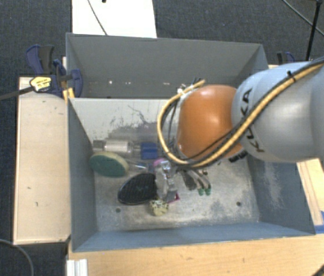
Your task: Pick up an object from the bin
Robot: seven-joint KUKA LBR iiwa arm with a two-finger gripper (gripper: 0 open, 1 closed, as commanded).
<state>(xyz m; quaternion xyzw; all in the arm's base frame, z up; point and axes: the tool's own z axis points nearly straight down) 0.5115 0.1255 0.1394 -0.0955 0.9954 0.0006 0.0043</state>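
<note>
The bin [162, 62] is carrying a small cluster of things toward its left wall, while the floor by its right wall is lying bare. The arm [300, 114] is reaching in over the right rim. Its orange cover [205, 119] is hanging over the bin's middle and hiding part of what is lying beneath.

Of the loose things, a teal disc [108, 165] is lying nearest the left wall. A black oval [136, 189] is lying just beside it, toward the front edge. A blue piece [149, 150] is sitting toward the back wall, and a pale lump [159, 208] is sitting closest to the front edge.

The pincer [166, 187] is hanging low between the black oval's right end and the pale lump, just beside both. I cannot tell whether it is spread, pressed together or pinching anything.

With 2 things crowding 1 pincer, the likeliest trouble is a half-grip. It could be catching only the oval's thin rim, which looks flat and low, so the oval would probably be slipping out on the lift. A closing stroke could also be nudging the light lump away toward the front wall instead of trapping it. Going lower for the flat oval risks scraping the bin's floor.
</note>
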